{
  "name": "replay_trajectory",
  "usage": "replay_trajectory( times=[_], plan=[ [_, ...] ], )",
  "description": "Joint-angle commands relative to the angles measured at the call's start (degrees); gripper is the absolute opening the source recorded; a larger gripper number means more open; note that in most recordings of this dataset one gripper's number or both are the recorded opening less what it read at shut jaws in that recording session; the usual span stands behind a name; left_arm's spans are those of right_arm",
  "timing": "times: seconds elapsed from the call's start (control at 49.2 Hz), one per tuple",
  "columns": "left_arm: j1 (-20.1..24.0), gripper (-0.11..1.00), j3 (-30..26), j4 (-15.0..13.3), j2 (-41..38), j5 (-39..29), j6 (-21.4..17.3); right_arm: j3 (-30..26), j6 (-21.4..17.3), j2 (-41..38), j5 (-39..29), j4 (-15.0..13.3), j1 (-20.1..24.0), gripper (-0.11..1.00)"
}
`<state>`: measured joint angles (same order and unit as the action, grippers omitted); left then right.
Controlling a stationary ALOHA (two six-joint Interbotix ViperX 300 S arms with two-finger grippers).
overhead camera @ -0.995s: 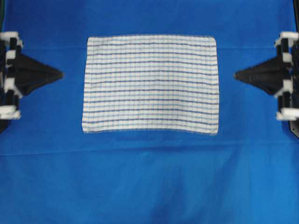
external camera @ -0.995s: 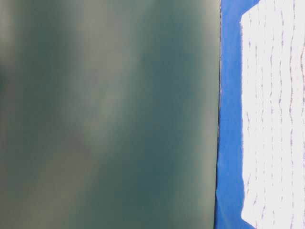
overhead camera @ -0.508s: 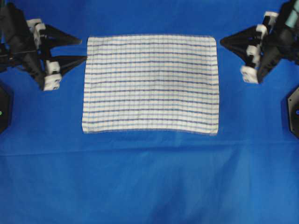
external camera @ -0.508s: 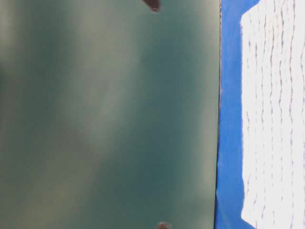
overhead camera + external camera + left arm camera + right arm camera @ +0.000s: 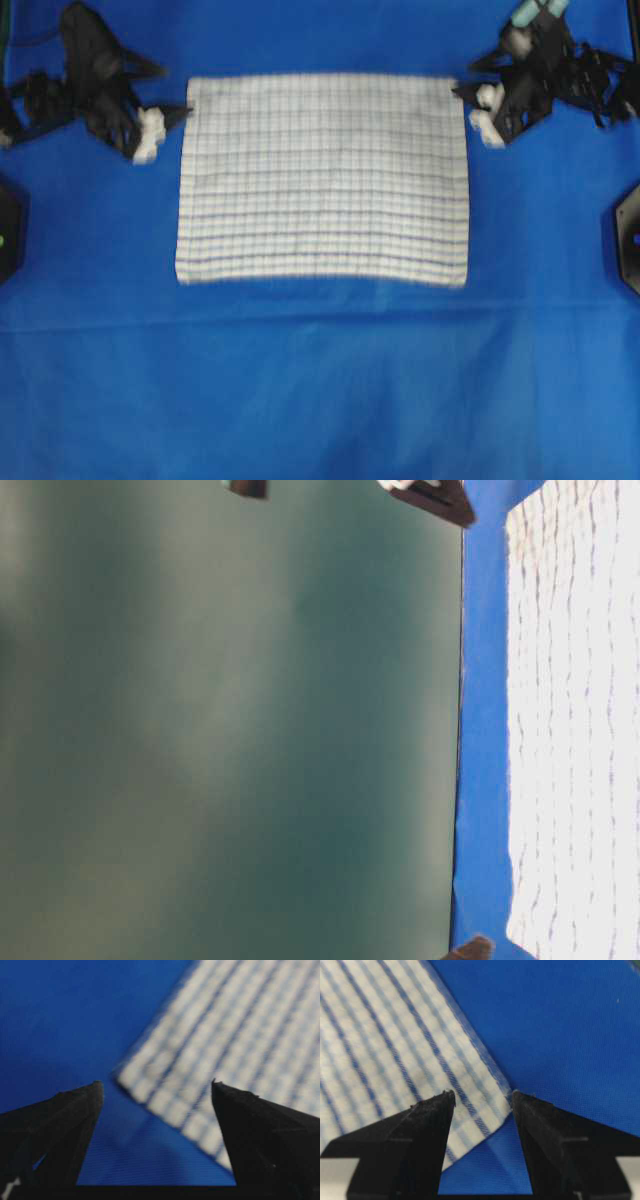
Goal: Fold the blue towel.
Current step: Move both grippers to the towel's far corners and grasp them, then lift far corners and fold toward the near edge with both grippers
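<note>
From overhead we looked straight down on the whole blue-covered surface (image 5: 320,400). The table-level view sat rotated sideways, mostly facing a green wall (image 5: 220,730). Each wrist camera looked closely past its gripper at one far corner of the striped towel (image 5: 322,180), which all views shared.

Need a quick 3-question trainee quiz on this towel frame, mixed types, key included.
1. True or false: the towel lies flat and unfolded on the blue sheet.
2. Which towel corners are the left gripper and right gripper at? A) the two far ones, at the top of the overhead view B) the two near ones C) none, both parked at the sides
3. Fill in: in both wrist views the jaws stand ____, a towel corner showing between them.

Key: 1 true; 2 A; 3 open
</note>
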<state>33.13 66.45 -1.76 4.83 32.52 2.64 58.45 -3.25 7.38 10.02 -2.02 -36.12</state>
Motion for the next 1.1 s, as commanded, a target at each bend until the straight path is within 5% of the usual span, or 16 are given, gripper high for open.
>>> replay_trajectory(
  times=[0.0,0.487,0.609,0.751,0.812,1.076],
  plan=[
    [1.67,0.83,-1.14,0.0,-2.2,1.93,-0.18,-1.49,0.0,-2.55,1.93,-0.26,-1.14,0.56],
    [3.78,0.79,-6.59,0.09,-14.06,4.31,-0.35,-3.16,0.09,-9.58,5.19,-0.62,-2.02,0.54],
    [3.96,0.57,-6.77,0.09,-14.85,2.99,-0.44,-3.43,0.18,-9.76,4.92,-0.62,-2.02,0.44],
    [3.96,0.2,-6.77,0.18,-14.94,2.2,-0.44,-3.34,0.18,-9.76,4.83,-0.62,-2.02,0.07],
    [3.87,0.08,-6.77,0.26,-14.94,2.2,-0.44,-3.25,0.09,-9.76,4.83,-0.62,-2.02,0.06],
    [3.08,0.04,-6.5,0.26,-13.71,1.93,-0.44,-2.99,-0.62,-8.7,4.66,-0.35,-2.02,0.06]
  ],
)
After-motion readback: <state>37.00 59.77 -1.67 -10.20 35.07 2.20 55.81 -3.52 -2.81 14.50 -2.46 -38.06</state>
